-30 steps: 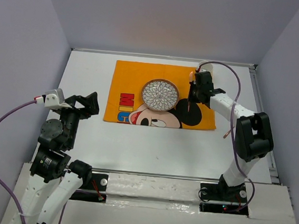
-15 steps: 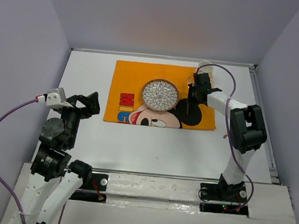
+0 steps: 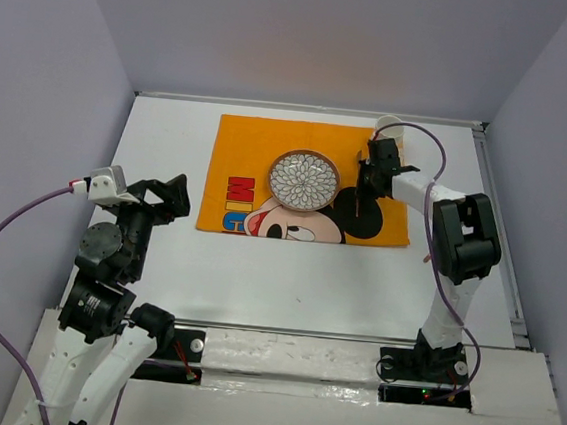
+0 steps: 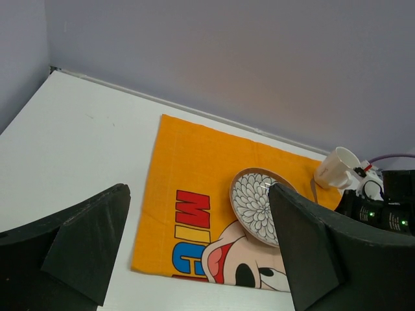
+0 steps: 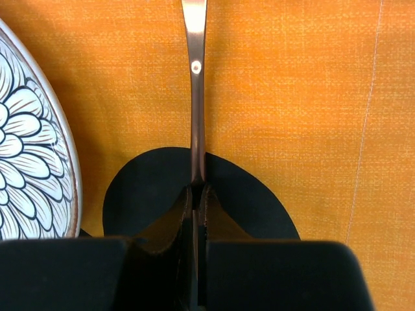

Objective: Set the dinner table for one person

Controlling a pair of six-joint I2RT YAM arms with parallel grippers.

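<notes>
Right wrist view: the right gripper (image 5: 196, 195) was pinched shut around the middle of a slender copper-coloured metal utensil. The head ran out of the top of the frame, so fork, knife or spoon could not be told. The handle ran over the orange printed cloth placemat (image 5: 292, 103), beside the round flower-patterned ceramic plate (image 5: 29, 168) and apart from its rim.

Top view: the large flat white dinner table (image 3: 160, 140) lay under everything, with the placemat (image 3: 238, 158) on its far half. The plate (image 3: 304, 179) sat near the mat's middle, and a small white cup (image 3: 390, 131) stood at its far right corner. The right gripper (image 3: 371, 178) was low, just right of the plate. The left gripper (image 3: 169, 197) hung left of the mat.

Left wrist view: the left gripper (image 4: 194, 249) was spread wide, with nothing between its fingers.

Judgement: mat, plate and cup looked placed and the utensil nearly so, with release remaining. The end of another copper-coloured utensil was visible on the table right of the mat.
</notes>
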